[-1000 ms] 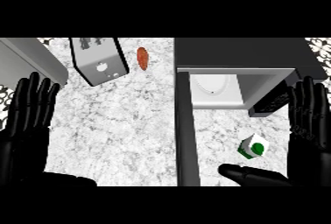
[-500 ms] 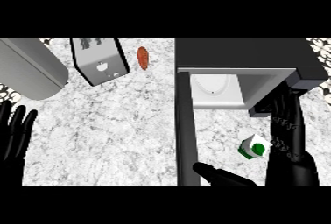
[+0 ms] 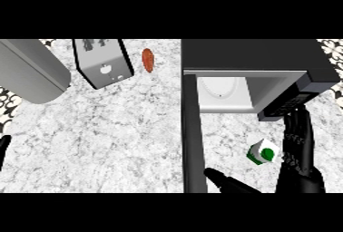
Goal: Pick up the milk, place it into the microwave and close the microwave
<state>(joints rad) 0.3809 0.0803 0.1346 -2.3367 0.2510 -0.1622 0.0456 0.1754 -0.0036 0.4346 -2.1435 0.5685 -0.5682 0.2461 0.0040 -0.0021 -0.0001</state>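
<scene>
Right hand (image 3: 299,149) spreading wide at lower right, fingers straight, thumb (image 3: 224,180) extending left; milk (image 3: 263,152) sitting on counter (image 3: 120,136) between them. Microwave (image 3: 254,68) standing open above, door (image 3: 192,131) swung out. Left hand (image 3: 3,149) barely showing at left edge, fingers' state cannot tell.

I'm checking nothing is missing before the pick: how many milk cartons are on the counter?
1. The milk carton stands on the counter in front of the open microwave, just left of the right hand. Another could be hidden inside.
</scene>
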